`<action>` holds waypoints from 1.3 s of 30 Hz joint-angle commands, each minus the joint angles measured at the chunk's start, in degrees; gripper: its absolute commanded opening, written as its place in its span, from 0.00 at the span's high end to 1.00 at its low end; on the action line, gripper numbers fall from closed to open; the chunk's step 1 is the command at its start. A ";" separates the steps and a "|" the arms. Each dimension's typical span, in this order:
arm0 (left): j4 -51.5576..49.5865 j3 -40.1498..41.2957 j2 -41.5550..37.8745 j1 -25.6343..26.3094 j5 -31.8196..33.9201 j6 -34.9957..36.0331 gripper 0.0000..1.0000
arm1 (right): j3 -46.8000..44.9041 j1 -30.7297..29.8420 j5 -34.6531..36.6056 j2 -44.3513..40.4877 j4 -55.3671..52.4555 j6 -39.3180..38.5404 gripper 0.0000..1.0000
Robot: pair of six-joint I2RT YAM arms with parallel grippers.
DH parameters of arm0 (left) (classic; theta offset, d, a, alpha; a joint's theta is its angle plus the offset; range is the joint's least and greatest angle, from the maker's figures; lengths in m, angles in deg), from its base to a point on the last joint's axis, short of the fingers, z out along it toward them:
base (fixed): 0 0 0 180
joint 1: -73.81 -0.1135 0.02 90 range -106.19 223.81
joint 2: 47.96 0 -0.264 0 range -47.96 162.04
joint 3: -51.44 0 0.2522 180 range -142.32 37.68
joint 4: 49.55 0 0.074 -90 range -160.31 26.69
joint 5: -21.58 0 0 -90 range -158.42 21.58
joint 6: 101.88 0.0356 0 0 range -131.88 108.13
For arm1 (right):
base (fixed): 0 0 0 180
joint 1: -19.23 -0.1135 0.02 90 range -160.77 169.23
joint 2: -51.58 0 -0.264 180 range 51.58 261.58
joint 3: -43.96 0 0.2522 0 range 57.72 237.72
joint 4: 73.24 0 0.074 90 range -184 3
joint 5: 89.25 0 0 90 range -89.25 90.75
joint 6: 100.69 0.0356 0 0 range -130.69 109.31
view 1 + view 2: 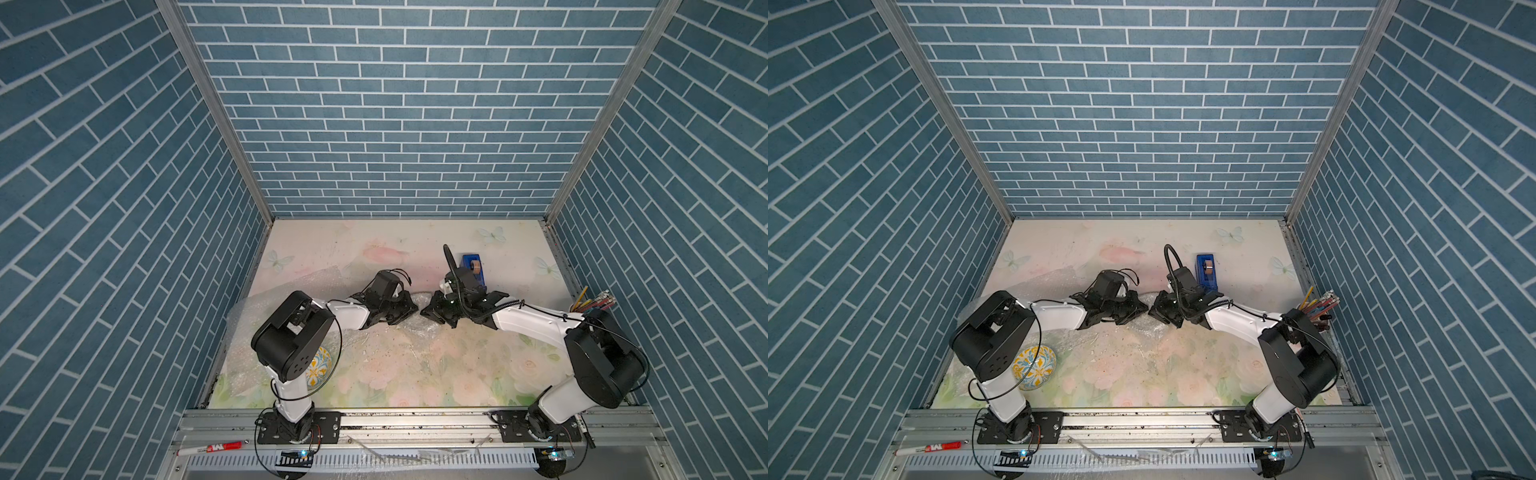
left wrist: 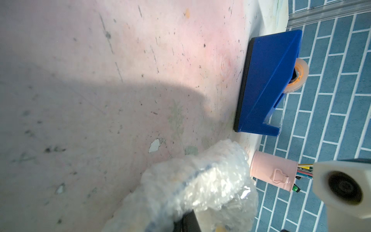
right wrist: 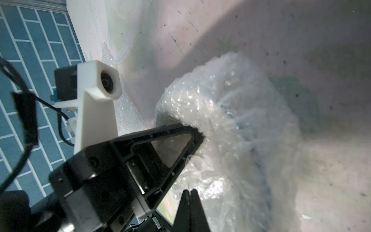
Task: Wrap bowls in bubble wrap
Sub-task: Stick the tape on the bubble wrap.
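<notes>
A whitish bundle of bubble wrap (image 3: 241, 124) hangs between my two grippers at mid-table. A blue rim of a bowl (image 2: 190, 178) shows faintly through it. My left gripper (image 1: 409, 308) is shut on the bundle from the left, its fingers (image 3: 192, 136) buried in the plastic. From the right, my right gripper (image 3: 189, 191) has its tips pressed together on a thin loose fold of the wrap. The yellow-and-blue floral bowl (image 1: 1034, 368) sits bare near the front left, half hidden by my left arm. A second sheet of bubble wrap (image 1: 257, 307) lies under that arm.
A blue tape dispenser (image 1: 473, 268) stands just behind my right wrist. A pink cup of pens (image 2: 273, 172) is at the right wall. More flat plastic (image 1: 415, 332) lies on the floral table (image 1: 457, 374) below the grippers. A red marker (image 1: 210, 449) lies on the front rail.
</notes>
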 commanded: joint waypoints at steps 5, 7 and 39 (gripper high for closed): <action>-4.33 1.88 2.50 -0.06 0.65 -0.47 0.93 | -0.20 -0.40 4.62 -5.40 -6.07 0.13 0.91; -4.63 1.88 2.49 -0.07 0.90 -0.37 0.93 | -0.15 -0.34 7.03 -7.62 -9.73 -1.07 0.78; -2.72 2.36 3.37 -0.07 0.20 -1.24 0.94 | 11.80 -0.01 -3.68 -7.06 -2.49 -11.70 1.00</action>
